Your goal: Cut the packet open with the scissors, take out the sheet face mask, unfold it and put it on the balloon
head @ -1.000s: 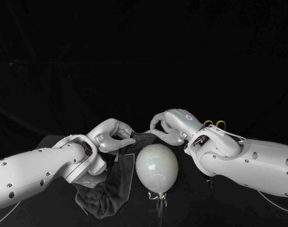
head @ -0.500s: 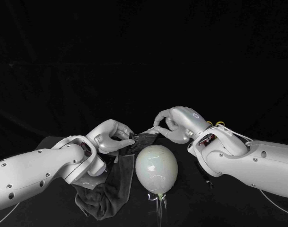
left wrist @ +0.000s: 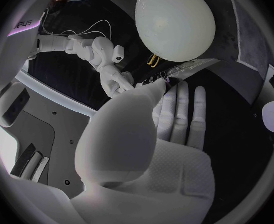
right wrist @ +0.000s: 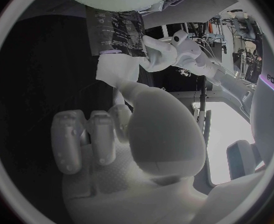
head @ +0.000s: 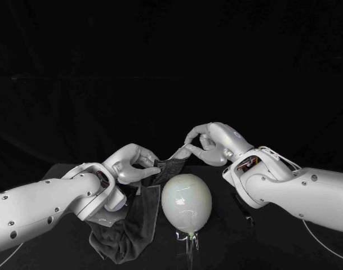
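The packet (head: pixel 169 167) is held off the table (head: pixel 62 169) between the two hands, just above the balloon's top and slightly to its left. It is a dark, flat pouch, with pale print across its face in the right wrist view.

The table is black, and its back-left corner shows behind the left arm. A dark limp sheet (head: pixel 127 228) hangs in folds from under the left hand down toward the table's left side, beside the balloon (whether it is the mask I cannot tell). The balloon (head: pixel 187 201) is pale and egg-shaped. It stands upright with its knot at the bottom, between the two forearms and in front of the table's back edge.

The left hand (head: pixel 132 163) has its fingers curled round the packet's left end and grips it. The right hand (head: pixel 212 145) reaches in from the other side and pinches the pale sheet coming out of the packet between thumb and fingertip, with its other fingers bent above.
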Action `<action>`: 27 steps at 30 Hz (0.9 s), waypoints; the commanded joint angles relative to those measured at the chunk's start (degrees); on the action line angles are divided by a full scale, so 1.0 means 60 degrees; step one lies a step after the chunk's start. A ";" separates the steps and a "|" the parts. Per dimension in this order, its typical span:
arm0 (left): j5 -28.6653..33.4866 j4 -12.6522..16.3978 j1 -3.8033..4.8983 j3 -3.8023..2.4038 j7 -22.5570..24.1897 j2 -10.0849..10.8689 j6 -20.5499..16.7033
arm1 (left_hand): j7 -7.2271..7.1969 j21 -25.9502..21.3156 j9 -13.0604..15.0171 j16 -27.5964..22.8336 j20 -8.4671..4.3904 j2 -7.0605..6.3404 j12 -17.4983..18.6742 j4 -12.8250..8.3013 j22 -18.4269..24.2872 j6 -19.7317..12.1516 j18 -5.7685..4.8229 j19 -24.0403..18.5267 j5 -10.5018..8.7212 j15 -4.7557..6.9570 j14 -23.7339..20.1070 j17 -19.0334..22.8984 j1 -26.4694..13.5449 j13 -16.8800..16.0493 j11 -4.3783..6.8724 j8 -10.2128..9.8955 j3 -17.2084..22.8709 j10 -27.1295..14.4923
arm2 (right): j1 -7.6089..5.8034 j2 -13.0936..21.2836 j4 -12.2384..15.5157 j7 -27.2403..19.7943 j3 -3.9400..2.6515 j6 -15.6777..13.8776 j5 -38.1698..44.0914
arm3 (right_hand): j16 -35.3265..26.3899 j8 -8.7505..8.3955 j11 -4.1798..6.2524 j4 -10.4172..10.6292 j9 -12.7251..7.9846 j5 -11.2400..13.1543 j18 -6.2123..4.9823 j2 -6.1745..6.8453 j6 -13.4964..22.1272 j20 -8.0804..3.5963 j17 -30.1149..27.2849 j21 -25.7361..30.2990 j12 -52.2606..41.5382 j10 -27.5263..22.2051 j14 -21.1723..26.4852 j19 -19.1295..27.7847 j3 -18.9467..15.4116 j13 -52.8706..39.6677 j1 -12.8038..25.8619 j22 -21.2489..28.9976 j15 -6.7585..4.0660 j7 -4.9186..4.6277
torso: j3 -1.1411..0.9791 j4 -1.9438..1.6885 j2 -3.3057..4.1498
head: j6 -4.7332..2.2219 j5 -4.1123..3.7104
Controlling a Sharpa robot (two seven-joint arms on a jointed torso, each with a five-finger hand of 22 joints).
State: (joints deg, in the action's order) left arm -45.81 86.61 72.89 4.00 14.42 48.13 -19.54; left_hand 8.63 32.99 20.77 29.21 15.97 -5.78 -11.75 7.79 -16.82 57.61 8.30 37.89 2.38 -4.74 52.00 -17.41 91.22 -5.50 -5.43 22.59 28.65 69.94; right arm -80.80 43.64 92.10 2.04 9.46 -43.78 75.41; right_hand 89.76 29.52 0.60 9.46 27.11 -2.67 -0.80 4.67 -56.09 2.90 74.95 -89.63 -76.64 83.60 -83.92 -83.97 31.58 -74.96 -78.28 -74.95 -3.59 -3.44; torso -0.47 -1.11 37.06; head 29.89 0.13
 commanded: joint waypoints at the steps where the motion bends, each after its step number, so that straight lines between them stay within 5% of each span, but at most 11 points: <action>1: 0.0058 -0.0006 0.0012 -0.0009 0.0028 -0.0024 0.0106 | 0.0004 0.0059 0.0622 0.0060 -0.0006 0.0080 -0.0036 0.0019 -0.0016 0.0056 0.0155 -0.0079 0.0060 -0.0015 0.0010 0.0014 -0.0018 -0.0015 -0.0013 0.0042 0.0059 0.0069 | -0.0075 -0.0027 -0.0039 -0.0453 -0.0042 -0.0515 -0.0871 | 0.0040 0.0246 0.0006 -0.0015 0.0201 -0.0021 0.0134 -0.0133 -0.0043 -0.0070 0.2509 -0.0061 0.0029 0.0046 -0.1013 -0.1005 0.0054 -0.1072 -0.0082 -0.2509 -0.0062 -0.0016 | 0.0004 0.0001 -0.0006 | -0.0030 0.0003; 12: 0.0110 -0.0083 0.0011 -0.0008 0.0012 -0.0041 0.0128 | 0.0004 0.0064 0.0627 0.0061 -0.0005 0.0078 -0.0035 0.0013 -0.0019 0.0054 0.0156 -0.0083 0.0060 -0.0015 0.0010 0.0014 -0.0025 -0.0015 -0.0013 0.0044 0.0067 0.0070 | -0.0233 -0.0121 -0.0243 -0.0783 -0.0150 -0.0942 -0.1619 | 0.0040 0.0262 0.0008 -0.0060 0.0211 -0.0021 0.0134 -0.0124 -0.0025 -0.0079 0.2509 -0.0061 0.0022 0.0053 -0.1013 -0.1005 0.0073 -0.1078 -0.0104 -0.2509 -0.0067 -0.0016 | 0.0002 -0.0002 -0.0012 | -0.0054 0.0017; 27: 0.0244 -0.0187 0.0009 -0.0007 -0.0062 -0.0043 0.0164 | 0.0005 0.0067 0.0631 0.0062 -0.0005 0.0078 -0.0035 0.0010 -0.0021 0.0053 0.0156 -0.0085 0.0060 -0.0015 0.0010 0.0015 -0.0030 -0.0016 -0.0013 0.0046 0.0073 0.0070 | -0.0319 -0.0271 -0.0353 -0.0817 -0.0209 -0.0841 -0.1725 | 0.0040 0.0268 0.0009 -0.0082 0.0216 -0.0021 0.0134 -0.0121 -0.0015 -0.0082 0.2509 -0.0061 0.0025 0.0054 -0.1013 -0.1005 0.0084 -0.1077 -0.0114 -0.2509 -0.0069 -0.0017 | 0.0000 -0.0005 -0.0008 | -0.0062 0.0049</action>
State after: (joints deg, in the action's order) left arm -45.17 85.44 72.87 4.02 13.94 47.97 -19.24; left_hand 8.61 33.22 20.85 29.21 15.97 -6.10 -11.75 7.80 -16.88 57.58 8.30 37.89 2.63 -4.74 52.00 -17.41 91.04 -5.55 -5.44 22.76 28.63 69.93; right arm -82.65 42.08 90.02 -2.04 8.28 -48.59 65.37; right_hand 89.78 29.52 0.60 9.00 27.13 -2.51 -0.81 4.76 -55.85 2.67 74.95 -89.80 -76.64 83.40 -83.91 -84.00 31.88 -74.95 -78.38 -74.94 -3.58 -3.67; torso -0.46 -1.09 37.01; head 29.49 0.40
